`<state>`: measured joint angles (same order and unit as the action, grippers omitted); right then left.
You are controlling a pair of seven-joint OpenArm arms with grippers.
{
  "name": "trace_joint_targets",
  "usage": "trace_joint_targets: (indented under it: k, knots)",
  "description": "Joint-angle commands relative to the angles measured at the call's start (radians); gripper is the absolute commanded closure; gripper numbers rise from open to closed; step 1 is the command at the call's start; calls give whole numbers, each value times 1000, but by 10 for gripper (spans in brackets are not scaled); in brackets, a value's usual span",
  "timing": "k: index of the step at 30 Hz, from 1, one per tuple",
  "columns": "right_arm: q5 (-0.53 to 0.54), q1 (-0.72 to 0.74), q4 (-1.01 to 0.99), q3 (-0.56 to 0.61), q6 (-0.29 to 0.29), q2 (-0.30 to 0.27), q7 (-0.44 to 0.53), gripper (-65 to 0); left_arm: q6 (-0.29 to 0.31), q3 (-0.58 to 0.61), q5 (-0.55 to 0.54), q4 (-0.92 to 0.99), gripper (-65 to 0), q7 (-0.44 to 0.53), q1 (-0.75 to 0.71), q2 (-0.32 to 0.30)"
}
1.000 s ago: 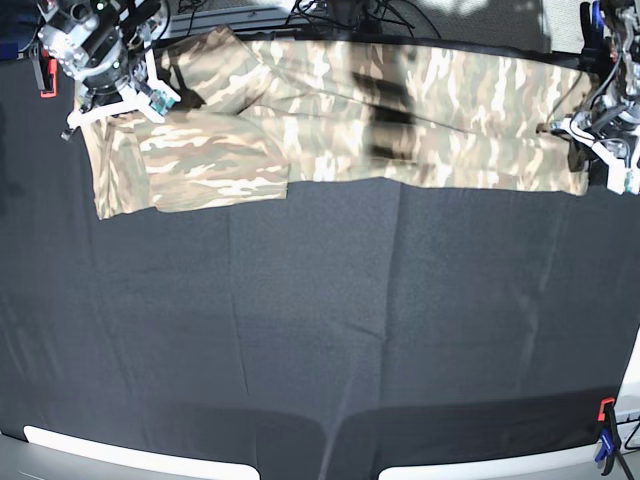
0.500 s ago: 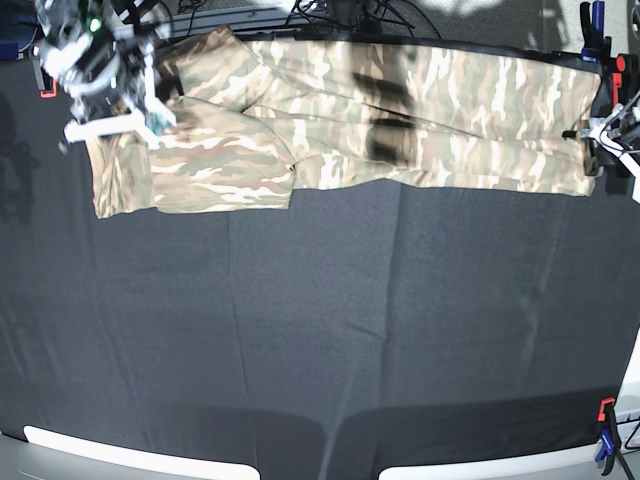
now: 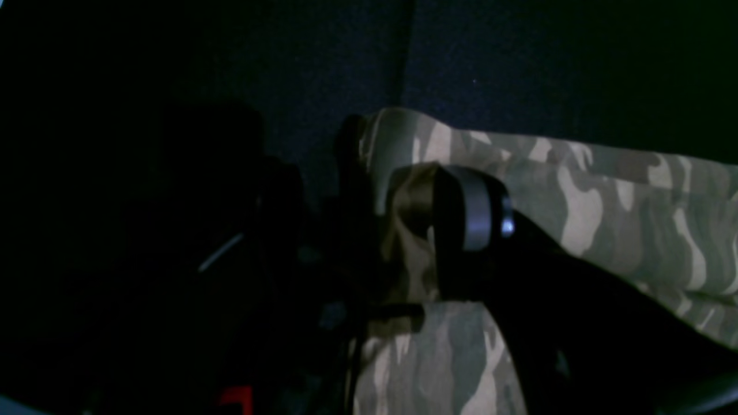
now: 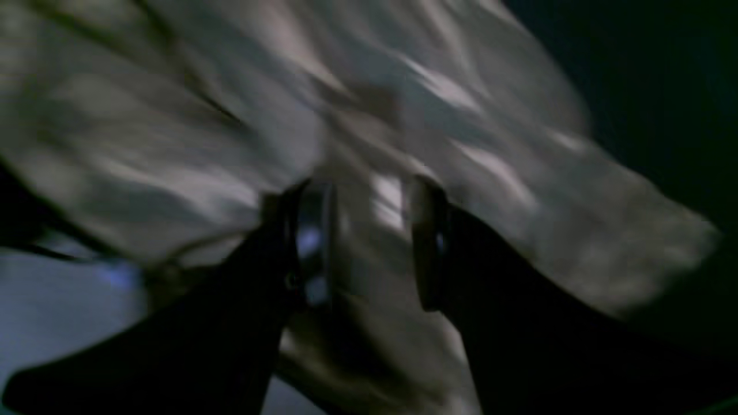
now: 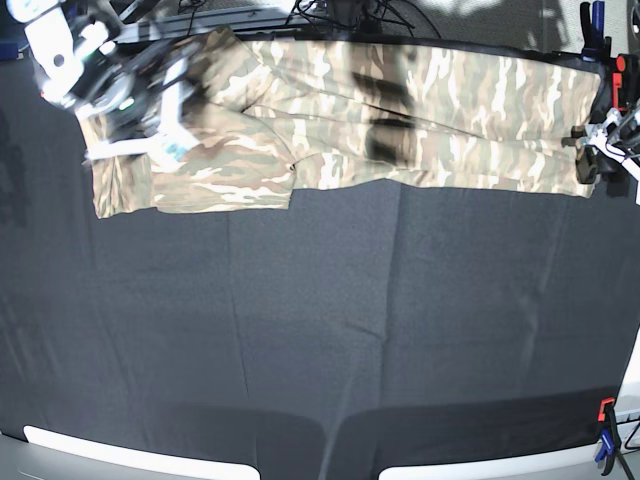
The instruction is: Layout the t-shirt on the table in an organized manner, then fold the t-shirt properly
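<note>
Currently you're mid-fold: the t-shirt (image 5: 350, 110) lies in a long band along the far edge of the table (image 5: 320, 330), both the left gripper (image 3: 403, 230) and right gripper (image 4: 369, 242) spread, pinching nothing; next, regrasp an end for the crosswise fold

Dim wrist views, motion blur, fisheye edges

Right arm (image 5: 85, 60): white-silver housing, black cabling; fingers (image 4: 429, 242) black, grey-padded.
</note>
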<state>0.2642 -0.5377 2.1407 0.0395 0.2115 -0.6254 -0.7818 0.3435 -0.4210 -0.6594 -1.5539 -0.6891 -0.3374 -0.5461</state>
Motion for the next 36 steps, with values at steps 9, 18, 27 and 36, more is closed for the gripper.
trace_joint_targets:
  k: [9,18,27,36]
  knots:
    - [82,5,88,-6,52,47,21,-212,1,-12,27,-10,-335,-36,7,3]
    - [80,6,88,-6,52,47,18,-212,-1,-12,56,3,-335,-133,2,22]
    - [80,10,88,-6,52,47,24,-212,108,-12,-142,165,-335,-165,6,47]
    - [77,35,88,-7,52,47,33,-212,225,-12,-291,171,-212,-264,6,80]
